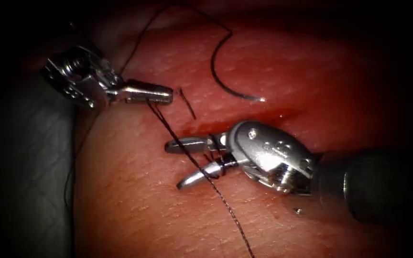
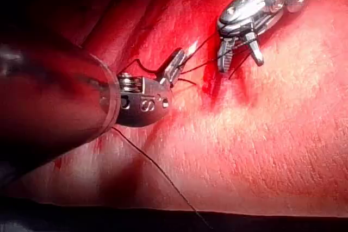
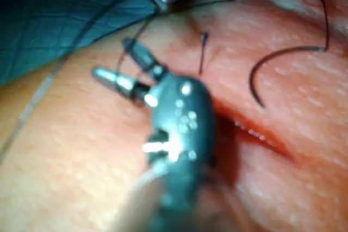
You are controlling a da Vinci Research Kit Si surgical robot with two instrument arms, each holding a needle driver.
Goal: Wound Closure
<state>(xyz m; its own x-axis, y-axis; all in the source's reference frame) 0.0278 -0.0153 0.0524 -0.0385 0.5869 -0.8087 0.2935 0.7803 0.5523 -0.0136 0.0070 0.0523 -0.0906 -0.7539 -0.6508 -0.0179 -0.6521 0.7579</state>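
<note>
While one needle [image 1: 223, 71] lies free, two claws flank one thread [image 1: 192, 157].

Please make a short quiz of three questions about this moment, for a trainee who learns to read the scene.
1. True or false: the needle is held by the right tool.
2. What does the left tool hold? A) the needle B) the thread C) nothing
3. Fill in: the right tool's jaws are ____, with thread wound around them.

Key
1. False: the needle lies free on the tissue, on the far side of the cut; neither tool holds it.
2. B: its jaws are shut on the thread.
3. Open; they hold nothing.
</note>
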